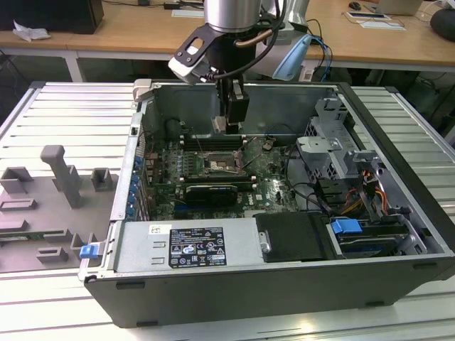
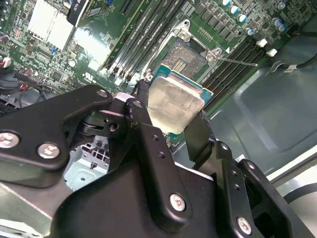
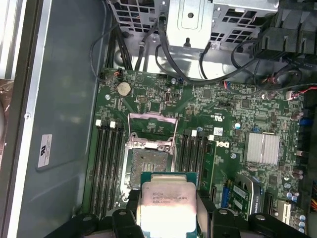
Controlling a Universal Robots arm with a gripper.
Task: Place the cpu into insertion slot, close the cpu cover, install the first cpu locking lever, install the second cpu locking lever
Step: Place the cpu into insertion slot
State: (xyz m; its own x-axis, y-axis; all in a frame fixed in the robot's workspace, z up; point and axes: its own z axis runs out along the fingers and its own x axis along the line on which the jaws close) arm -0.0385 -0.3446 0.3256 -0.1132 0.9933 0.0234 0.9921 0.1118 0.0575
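Note:
My gripper (image 1: 229,122) hangs inside the open computer case, above the green circuit board. It is shut on the cpu (image 2: 173,105), a flat square chip with a pale metal top, held by two opposite edges between the black fingers (image 2: 143,111). In the first wrist view the cpu (image 3: 168,203) floats just short of the insertion slot (image 3: 148,167), whose dark centre is bare. The cpu cover (image 3: 152,116) is swung open and lies on the far side of the slot. A thin lever (image 2: 233,60) sticks out beside the insertion slot (image 2: 184,57). The insertion slot (image 1: 217,165) sits below and slightly in front of the gripper.
Long black memory slots (image 3: 106,163) flank the socket on both sides. A black card (image 1: 210,192) lies just in front of it, and a power supply (image 1: 188,245) fills the near side. A drive cage (image 1: 334,145) and cables sit on the exterior view's right. Grey fixtures (image 1: 64,177) stand outside the case.

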